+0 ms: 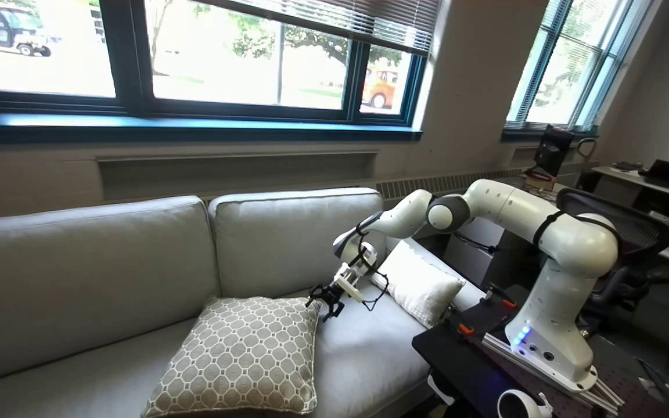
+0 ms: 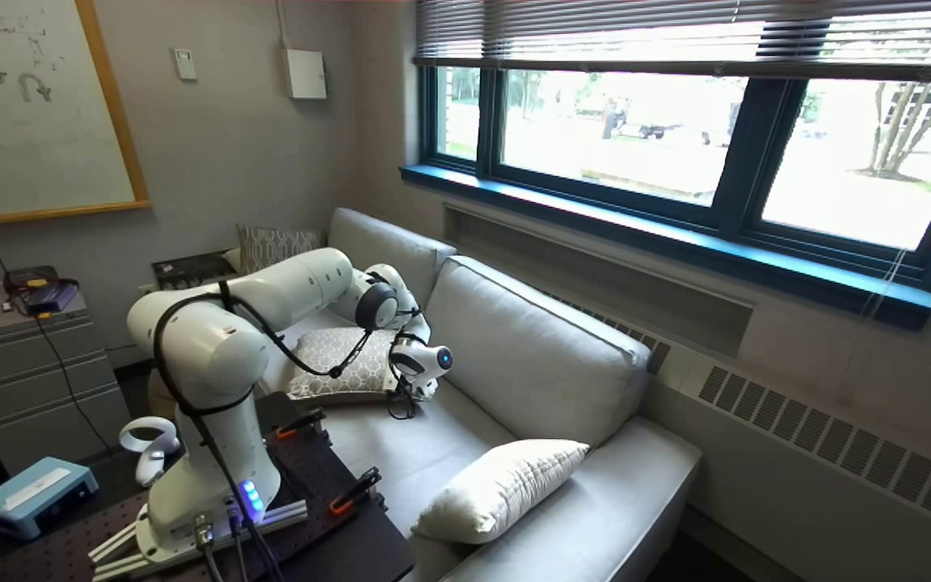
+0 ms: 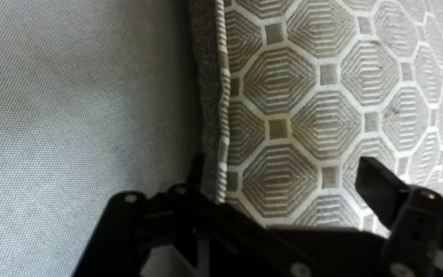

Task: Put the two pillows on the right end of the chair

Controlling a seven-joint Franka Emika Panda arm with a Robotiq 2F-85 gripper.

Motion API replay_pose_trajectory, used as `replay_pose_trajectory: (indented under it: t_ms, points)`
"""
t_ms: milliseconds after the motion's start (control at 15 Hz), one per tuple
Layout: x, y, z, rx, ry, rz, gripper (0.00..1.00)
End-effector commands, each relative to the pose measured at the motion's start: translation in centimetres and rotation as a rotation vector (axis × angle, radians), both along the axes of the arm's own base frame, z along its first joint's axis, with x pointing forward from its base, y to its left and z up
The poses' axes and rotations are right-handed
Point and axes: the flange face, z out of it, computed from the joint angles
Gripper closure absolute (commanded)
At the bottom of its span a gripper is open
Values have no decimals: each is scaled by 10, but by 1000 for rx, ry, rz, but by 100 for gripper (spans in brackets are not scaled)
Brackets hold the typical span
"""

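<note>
Where my gripper [image 3: 282,169] stands: fingers apart, straddling the piped edge of the tan pillow [image 3: 329,107], presumably to pinch it; my feed leaves contact unclear.
Tan pillow: on the sofa [image 1: 363,354], well past a sofa-side corner of the black tabletop [image 1: 446,350].
Cream pillow [image 2: 506,493]: just beyond the tabletop's sofa-side edge, propped by the sofa's arm [image 2: 627,485], already at its intended end, I judge.
Grey drawers [image 2: 5,368]: closed, contents hidden.

Large pillow [image 1: 247,354]: tan, white lattice of octagons and small squares. Smaller pillow [image 2: 506,489]: cream-white. Sofa [image 1: 363,354]: plain light grey-beige. End effector [image 3: 284,173]: black. Arm [image 1: 514,215]: white and dark grey. Window frame [image 2: 756,153]: dark blue.
</note>
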Motion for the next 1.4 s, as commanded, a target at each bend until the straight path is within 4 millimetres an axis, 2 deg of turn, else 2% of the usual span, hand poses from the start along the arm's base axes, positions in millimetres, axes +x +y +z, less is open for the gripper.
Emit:
replay_pose_trajectory:
  t_ms: [0, 200, 533, 733, 933, 1000, 1133, 1333]
  points:
    - [-6, 20, 1, -108, 65, -33, 0]
    - [-13, 53, 6, -172, 69, 8, 0]
    - [-29, 111, 21, -167, 39, 127, 0]
    - [-36, 132, 27, -142, 23, 168, 0]
    - [-37, 139, 30, -147, 17, 179, 0]
    - [-36, 138, 32, -148, 10, 179, 25]
    - [-36, 139, 31, -152, -1, 197, 33]
    - [-34, 135, 32, -153, 2, 198, 56]
